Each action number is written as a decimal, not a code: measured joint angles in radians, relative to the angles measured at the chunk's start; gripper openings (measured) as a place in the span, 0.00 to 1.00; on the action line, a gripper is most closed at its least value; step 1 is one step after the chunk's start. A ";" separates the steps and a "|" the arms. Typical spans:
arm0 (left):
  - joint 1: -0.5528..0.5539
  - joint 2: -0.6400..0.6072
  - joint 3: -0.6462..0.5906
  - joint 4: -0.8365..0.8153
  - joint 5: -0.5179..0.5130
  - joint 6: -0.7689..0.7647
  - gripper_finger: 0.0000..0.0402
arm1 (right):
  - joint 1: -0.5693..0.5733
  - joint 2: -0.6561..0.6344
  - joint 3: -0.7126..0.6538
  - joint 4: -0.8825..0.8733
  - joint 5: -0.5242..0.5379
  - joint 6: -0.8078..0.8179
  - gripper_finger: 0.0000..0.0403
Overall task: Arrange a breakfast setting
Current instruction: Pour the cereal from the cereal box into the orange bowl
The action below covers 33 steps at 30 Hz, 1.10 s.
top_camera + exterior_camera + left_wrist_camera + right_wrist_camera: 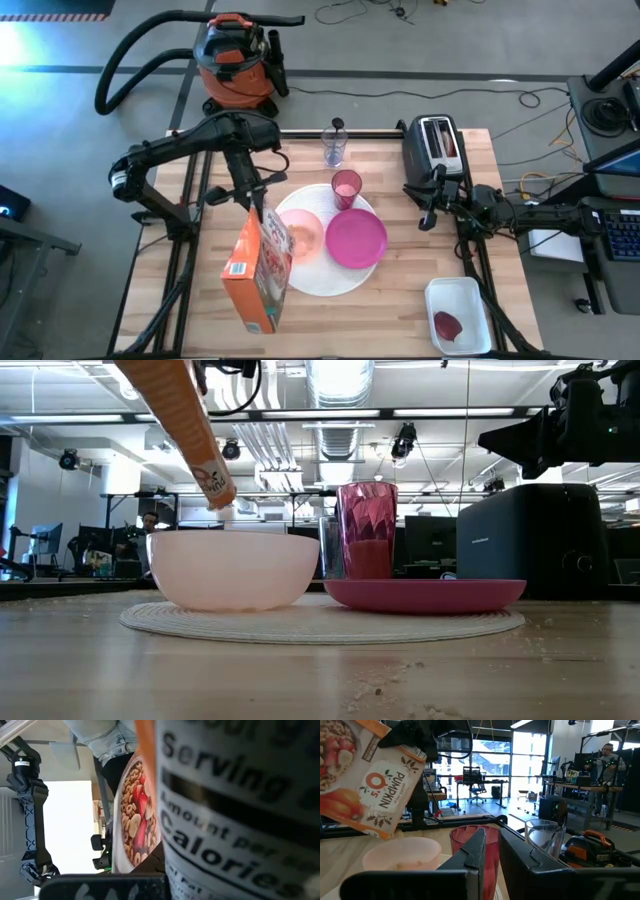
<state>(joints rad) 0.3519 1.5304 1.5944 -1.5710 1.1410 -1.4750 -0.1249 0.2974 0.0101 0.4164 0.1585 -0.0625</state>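
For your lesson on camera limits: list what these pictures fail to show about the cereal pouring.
- Left tool's grip: hidden by the cereal box in the high view and left wrist view.
- Pink bowl contents: its wall hides them in the low view.
- White tray: its dark red item is too small to name.

Grey floor surrounds a wooden table (pixel 380 300). At upper left of the high view stands an orange-and-black shop vacuum (pixel 236 62) with a black hose; cables (pixel 520 100) trail at upper right. The low view shows ceiling ducts (pixel 338 385) and strip lights. The right wrist view shows tall windows (pixel 490 762), an office chair (pixel 471 776), and desks, possibly with a person (pixel 607 751) at upper right.
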 joint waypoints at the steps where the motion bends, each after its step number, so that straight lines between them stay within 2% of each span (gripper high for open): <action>1: 0.000 0.001 0.000 0.000 -0.004 0.000 0.00 | 0.000 0.000 0.000 0.000 0.000 0.001 0.11; 30: 0.029 0.005 -0.077 -0.001 0.012 0.055 0.00 | 0.000 0.000 0.000 0.000 0.000 0.000 0.11; 33: 0.039 0.007 -0.071 0.000 -0.010 0.048 0.00 | 0.000 0.000 0.000 0.000 0.000 0.001 0.11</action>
<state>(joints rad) 0.3913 1.5373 1.5234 -1.5711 1.1313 -1.4269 -0.1246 0.2974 0.0101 0.4163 0.1582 -0.0612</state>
